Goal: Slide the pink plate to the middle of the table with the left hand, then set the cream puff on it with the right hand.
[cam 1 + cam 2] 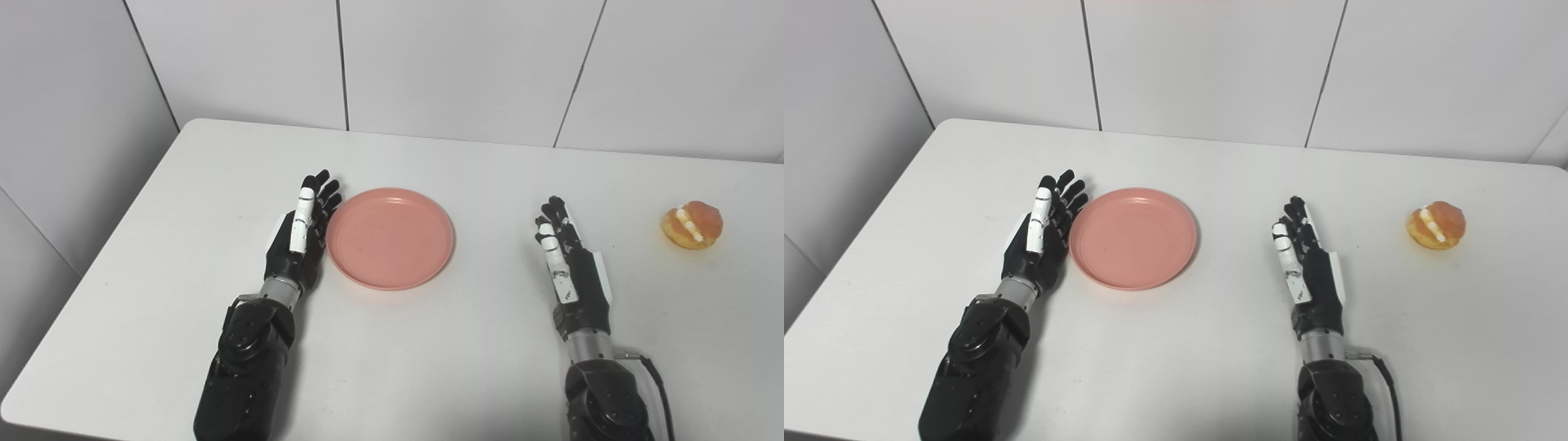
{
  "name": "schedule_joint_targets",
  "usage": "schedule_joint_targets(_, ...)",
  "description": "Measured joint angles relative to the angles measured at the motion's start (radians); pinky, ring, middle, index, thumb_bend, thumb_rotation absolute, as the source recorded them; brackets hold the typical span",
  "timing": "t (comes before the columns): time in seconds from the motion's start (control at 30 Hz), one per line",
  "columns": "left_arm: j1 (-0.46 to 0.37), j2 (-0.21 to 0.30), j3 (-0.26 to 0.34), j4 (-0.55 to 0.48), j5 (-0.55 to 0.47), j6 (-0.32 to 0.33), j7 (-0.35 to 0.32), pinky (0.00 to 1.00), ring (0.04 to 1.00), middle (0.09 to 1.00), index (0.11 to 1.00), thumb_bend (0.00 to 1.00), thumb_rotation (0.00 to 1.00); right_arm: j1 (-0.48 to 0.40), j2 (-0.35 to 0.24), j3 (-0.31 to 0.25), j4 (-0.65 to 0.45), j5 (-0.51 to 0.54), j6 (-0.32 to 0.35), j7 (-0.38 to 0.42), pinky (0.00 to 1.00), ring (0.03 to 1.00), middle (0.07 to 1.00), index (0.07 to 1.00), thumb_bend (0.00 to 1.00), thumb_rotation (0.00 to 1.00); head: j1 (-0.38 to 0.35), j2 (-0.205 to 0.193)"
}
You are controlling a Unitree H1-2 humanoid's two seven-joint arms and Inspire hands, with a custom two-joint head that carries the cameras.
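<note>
A round pink plate (390, 237) lies flat on the white table (429, 355), a little left of its middle, with nothing on it. My left hand (301, 236) stands on edge right beside the plate's left rim, open, fingers straight and pointing away from me. A cream puff (693, 225), golden with a white cream band, sits at the far right of the table. My right hand (566, 257) rests open between plate and puff, fingers extended, apart from both. The same puff (1437, 225) and plate (1133, 237) show in the right eye view.
A white tiled wall (465, 61) rises behind the table's far edge. The table's left edge runs diagonally at the left, with grey floor or panel beyond. A cable (658, 380) trails from my right forearm.
</note>
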Motion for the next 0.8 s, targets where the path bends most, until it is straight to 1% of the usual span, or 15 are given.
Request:
schedule_joint_targets(0.03,0.006,-0.007,-0.005,-0.004,0.0,0.001,-0.001,0.99,0.98,0.98,0.978,0.54,1.0,0.0,0.002,0.005,0.0,-0.006,0.001,-0.004,0.97,0.944,0.944,0.944,0.58,0.86,-0.021,0.005)
schedule_joint_targets(0.17,0.027,-0.021,-0.021,-0.024,0.001,-0.002,-0.012,0.99,0.982,0.988,0.986,0.53,1.0,0.0,0.023,0.014,0.0,-0.022,0.015,-0.02,0.96,0.935,0.945,0.943,0.54,0.86,-0.043,0.009)
schedule_joint_targets(0.3,0.04,-0.026,-0.046,-0.025,0.014,-0.021,-0.026,0.96,0.962,0.97,0.963,0.53,1.0,0.0,0.037,0.02,-0.002,-0.033,0.027,-0.029,0.95,0.945,0.96,0.956,0.55,0.87,-0.049,0.008)
schedule_joint_targets(0.4,0.054,-0.028,-0.074,-0.043,0.035,-0.018,-0.027,0.96,0.958,0.966,0.96,0.53,1.0,0.0,0.037,0.022,-0.002,-0.046,0.028,-0.031,0.95,0.941,0.954,0.952,0.55,0.88,-0.087,0.005)
schedule_joint_targets(0.53,0.066,-0.03,-0.092,-0.063,0.034,-0.007,-0.041,0.96,0.964,0.969,0.957,0.52,1.0,0.001,0.036,0.028,-0.002,-0.063,0.028,-0.033,0.95,0.947,0.955,0.952,0.56,0.9,-0.091,0.005)
schedule_joint_targets(0.67,0.067,-0.024,-0.114,-0.063,0.039,-0.007,-0.063,0.95,0.949,0.952,0.946,0.53,1.0,0.0,0.036,0.031,0.0,-0.06,0.028,-0.032,0.97,0.968,0.972,0.975,0.59,0.89,-0.089,0.009)
schedule_joint_targets(0.77,0.069,-0.022,-0.12,-0.062,0.042,-0.009,-0.072,0.91,0.923,0.922,0.915,0.54,0.99,0.0,0.035,0.031,0.001,-0.06,0.028,-0.031,0.97,0.96,0.965,0.963,0.6,0.89,-0.08,0.014)
schedule_joint_targets(0.8,0.071,-0.023,-0.123,-0.061,0.047,-0.015,-0.072,0.88,0.901,0.9,0.891,0.55,0.95,0.0,0.035,0.031,0.0,-0.06,0.028,-0.031,0.96,0.954,0.959,0.955,0.58,0.89,-0.08,0.014)
